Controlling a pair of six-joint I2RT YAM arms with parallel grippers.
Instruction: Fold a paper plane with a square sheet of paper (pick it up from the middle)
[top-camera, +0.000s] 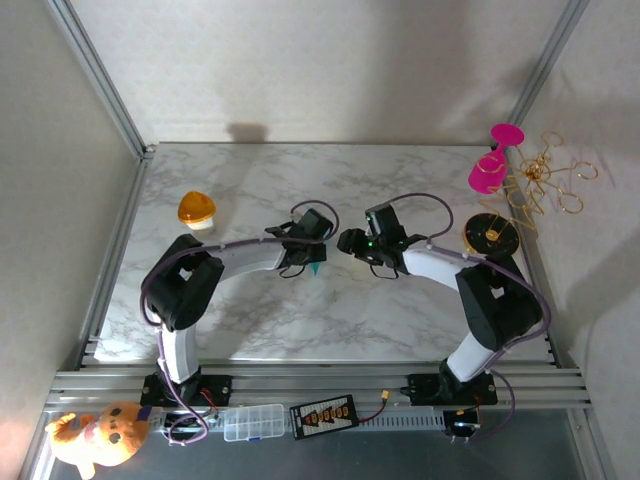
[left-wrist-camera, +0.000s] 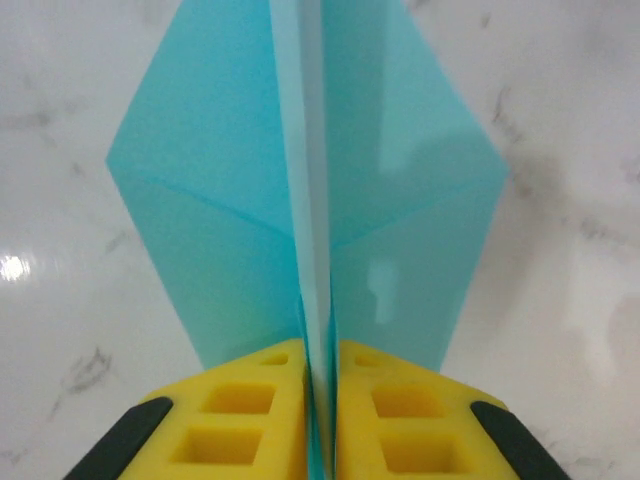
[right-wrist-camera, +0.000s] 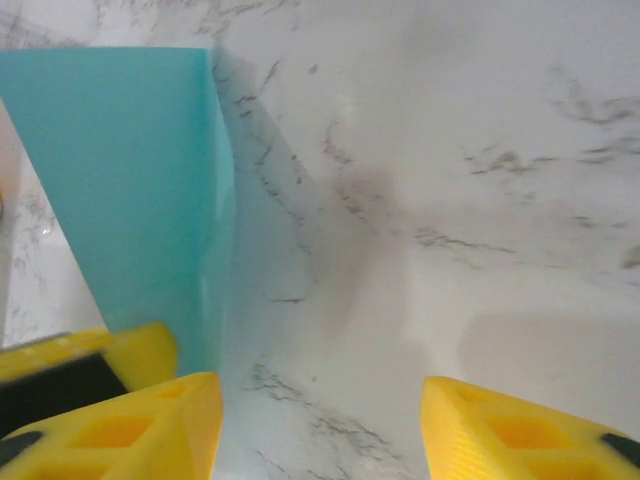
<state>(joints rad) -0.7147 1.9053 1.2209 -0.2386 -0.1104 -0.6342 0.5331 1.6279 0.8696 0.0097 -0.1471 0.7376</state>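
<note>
- The left arm (top-camera: 235, 257) rises from its base, bends at the elbow and reaches right toward the middle of the tabletop (top-camera: 400, 180).
- The left pincer (left-wrist-camera: 320, 360) points downward, its yellow fingers (left-wrist-camera: 240, 410) pressed together on an upright fold of the paper (left-wrist-camera: 400, 200).
- The right arm (top-camera: 450, 265) mirrors it, bending left toward the middle.
- The right pincer (right-wrist-camera: 320, 395) gapes, its yellow fingers (right-wrist-camera: 500, 430) well apart above the tabletop.
- The two wrists sit near each other, facing.
</note>
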